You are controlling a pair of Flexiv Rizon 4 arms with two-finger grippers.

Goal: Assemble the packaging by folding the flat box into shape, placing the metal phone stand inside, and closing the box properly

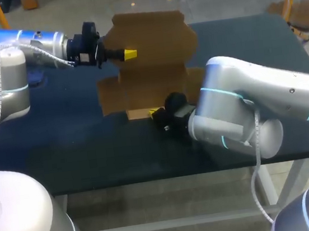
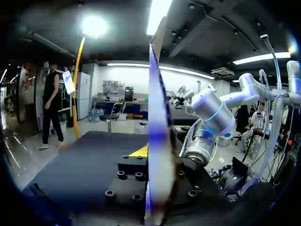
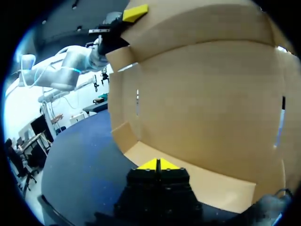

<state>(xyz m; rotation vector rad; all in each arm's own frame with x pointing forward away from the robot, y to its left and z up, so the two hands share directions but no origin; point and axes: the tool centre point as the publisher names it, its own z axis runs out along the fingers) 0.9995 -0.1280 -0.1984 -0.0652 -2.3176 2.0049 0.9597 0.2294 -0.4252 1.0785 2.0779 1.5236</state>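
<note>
Half-open cardboard box, upper middle of frame, looks light and bendy. Left tool pinches its raised panel; right tool, tips together, sits at the bottom flap. I'd grip near creases.

L jaws grip raised box; R jaws at front flap.

one box, two end effectors, one table
</note>
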